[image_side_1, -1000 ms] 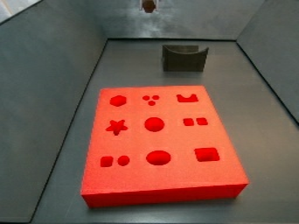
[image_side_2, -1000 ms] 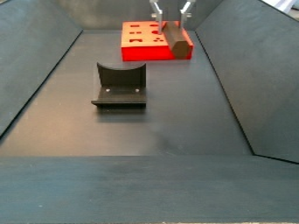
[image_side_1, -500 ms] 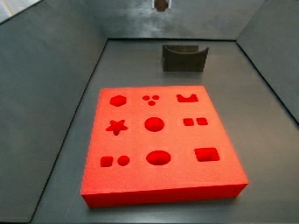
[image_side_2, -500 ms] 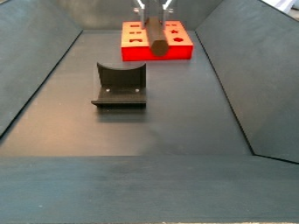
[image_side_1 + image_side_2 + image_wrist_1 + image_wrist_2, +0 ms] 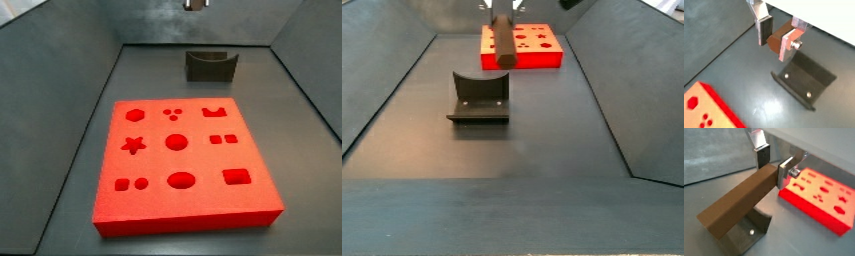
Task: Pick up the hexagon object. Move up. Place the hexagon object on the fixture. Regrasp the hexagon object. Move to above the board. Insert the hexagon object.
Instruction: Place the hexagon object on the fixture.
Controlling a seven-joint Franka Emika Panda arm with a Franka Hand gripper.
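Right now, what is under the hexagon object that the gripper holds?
The gripper holds the hexagon object in the air. In both wrist views the fixture stands on the dark floor below it. The peg covers part of the fixture; the board lies beside it.

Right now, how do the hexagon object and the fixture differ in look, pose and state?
The hexagon object is a slim brown rod; the fixture is a squat dark grey bracket with a notched top. The hexagon object is held off the floor, clamped between the fingers of the gripper; the fixture stands on the floor with nothing in its notch. In both wrist views the hexagon object juts out from the gripper, above the fixture.
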